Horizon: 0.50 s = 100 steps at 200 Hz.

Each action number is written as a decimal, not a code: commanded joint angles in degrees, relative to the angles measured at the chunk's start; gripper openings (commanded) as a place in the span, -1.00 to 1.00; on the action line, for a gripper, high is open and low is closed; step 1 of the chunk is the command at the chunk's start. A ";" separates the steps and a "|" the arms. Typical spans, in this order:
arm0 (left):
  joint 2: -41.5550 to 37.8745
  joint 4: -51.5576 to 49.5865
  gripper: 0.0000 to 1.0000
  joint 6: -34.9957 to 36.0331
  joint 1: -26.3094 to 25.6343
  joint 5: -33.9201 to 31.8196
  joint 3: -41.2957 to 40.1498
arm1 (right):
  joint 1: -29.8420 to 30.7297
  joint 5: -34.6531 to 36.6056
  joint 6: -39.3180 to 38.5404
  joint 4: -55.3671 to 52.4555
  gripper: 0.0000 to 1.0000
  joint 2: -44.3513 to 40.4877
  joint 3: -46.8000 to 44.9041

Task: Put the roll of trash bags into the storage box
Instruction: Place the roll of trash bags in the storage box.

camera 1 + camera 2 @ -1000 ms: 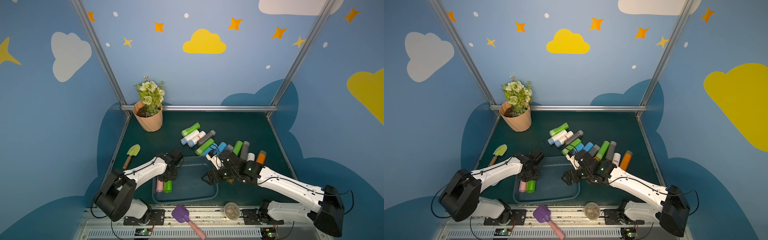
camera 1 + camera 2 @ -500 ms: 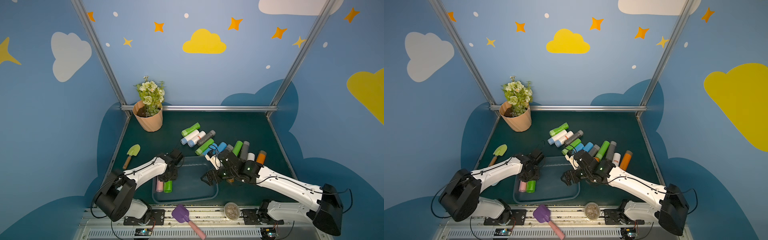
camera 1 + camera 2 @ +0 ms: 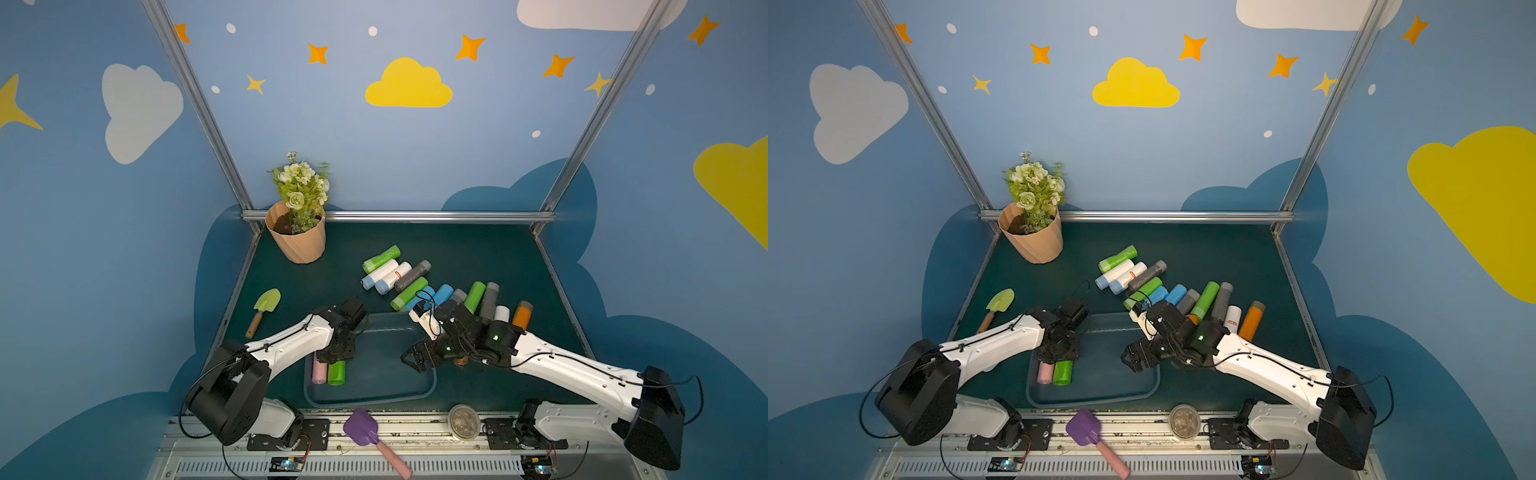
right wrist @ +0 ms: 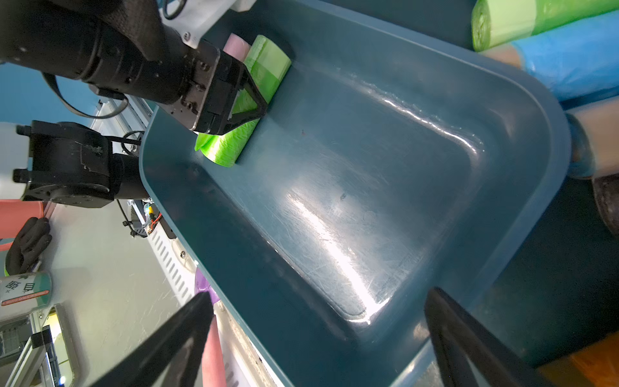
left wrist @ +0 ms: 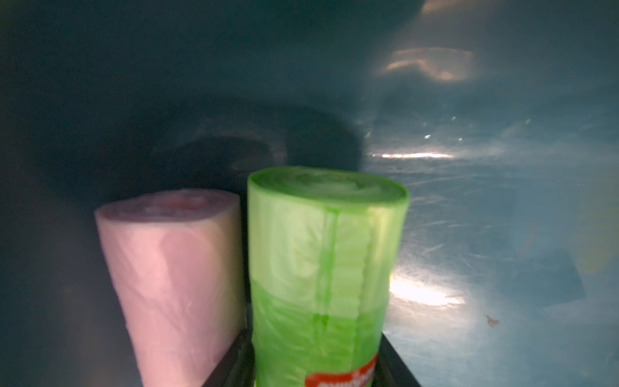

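The storage box (image 3: 374, 401) is a shallow, dark blue-grey translucent bin with rounded corners and a raised rim. It sits flat on the worktop at the lower centre of both top views (image 3: 1092, 403), its glossy floor mostly bare. The green roll (image 3: 336, 372) of trash bags lies on its side on the box floor at the left end, lengthwise toward the bottom of the frame, right beside a pink roll (image 3: 319, 372). The left pincer (image 3: 337, 358) straddles its upper part; whether it is gripped is unclear.
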 commanded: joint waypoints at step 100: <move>-4.38 -4.37 0.13 1.57 -0.19 -0.63 3.10 | 0.45 0.67 -0.21 -0.48 0.94 -0.30 0.85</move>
